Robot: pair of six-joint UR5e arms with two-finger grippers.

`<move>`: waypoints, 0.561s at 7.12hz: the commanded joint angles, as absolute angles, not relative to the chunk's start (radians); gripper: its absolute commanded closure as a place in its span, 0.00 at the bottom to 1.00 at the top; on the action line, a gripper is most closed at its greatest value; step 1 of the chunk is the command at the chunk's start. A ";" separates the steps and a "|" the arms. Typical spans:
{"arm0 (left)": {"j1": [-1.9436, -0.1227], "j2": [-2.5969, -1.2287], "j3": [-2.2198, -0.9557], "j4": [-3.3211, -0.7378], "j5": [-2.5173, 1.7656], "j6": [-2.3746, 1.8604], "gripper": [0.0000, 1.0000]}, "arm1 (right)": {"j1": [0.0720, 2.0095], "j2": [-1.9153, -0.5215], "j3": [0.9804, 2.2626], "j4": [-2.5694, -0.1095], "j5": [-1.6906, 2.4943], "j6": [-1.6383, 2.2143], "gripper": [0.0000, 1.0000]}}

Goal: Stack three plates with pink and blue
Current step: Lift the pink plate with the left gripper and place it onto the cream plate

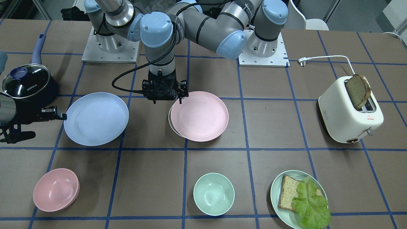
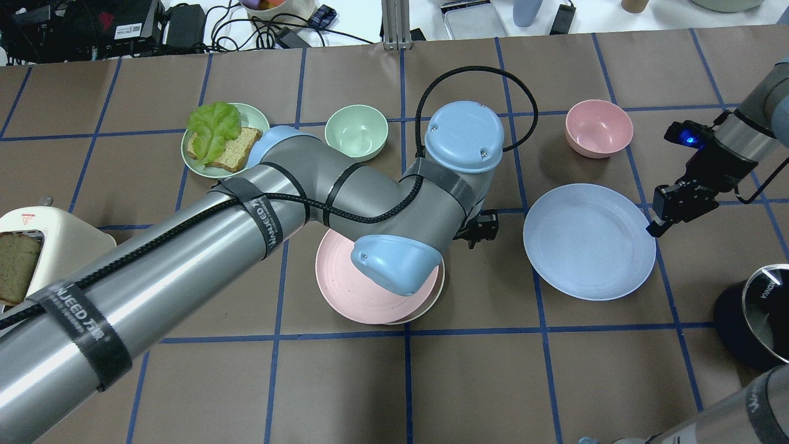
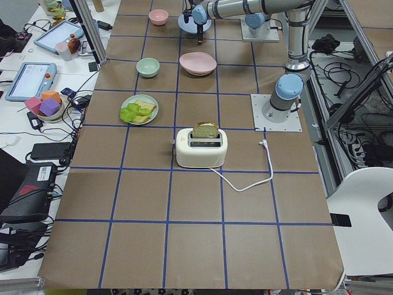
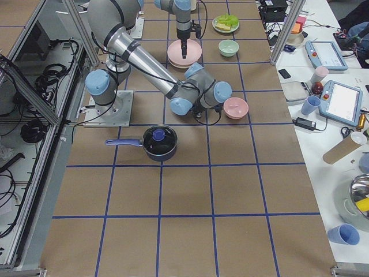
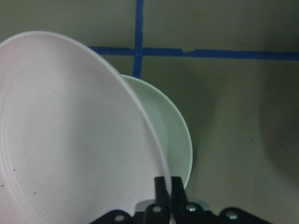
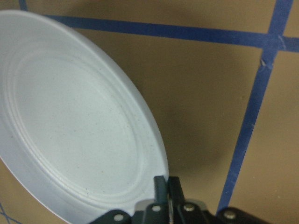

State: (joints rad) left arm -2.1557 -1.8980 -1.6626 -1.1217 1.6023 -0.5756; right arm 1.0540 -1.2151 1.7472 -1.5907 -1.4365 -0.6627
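Observation:
The pale pink plate [image 1: 200,116] lies on the smaller cream-white plate [image 5: 175,135], which shows only as a sliver under it. My left gripper [image 1: 180,99] is opening by the pink plate's rim, letting the plate [image 5: 70,140] go. The pale blue plate [image 1: 95,119] sits apart, to the pink plate's left in the front view. My right gripper [image 1: 63,116] is shut on its rim, and the right wrist view shows the fingers [image 6: 161,186] clamping the blue plate [image 6: 70,121].
A lidded dark pot [image 1: 28,82] stands close beside the right gripper. A deep pink bowl [image 1: 55,189], a green bowl [image 1: 213,194] and a mint plate with bread and lettuce [image 1: 299,200] line the operators' edge. A toaster [image 1: 349,111] stands on the robot's left.

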 commanded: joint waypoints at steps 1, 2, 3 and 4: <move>-2.081 -1.815 -1.613 -1.260 1.606 -0.447 0.00 | 1.054 -1.218 1.747 -1.586 -1.427 -0.661 1.00; -2.025 -1.775 -1.568 -1.363 1.611 -0.383 0.00 | 1.055 -1.219 1.747 -1.574 -1.401 -0.658 1.00; -1.960 -1.735 -1.528 -1.467 1.615 -0.271 0.00 | 1.057 -1.226 1.747 -1.571 -1.399 -0.650 1.00; -1.889 -1.700 -1.520 -1.486 1.614 -0.191 0.00 | 1.058 -1.227 1.747 -1.557 -1.373 -0.649 1.00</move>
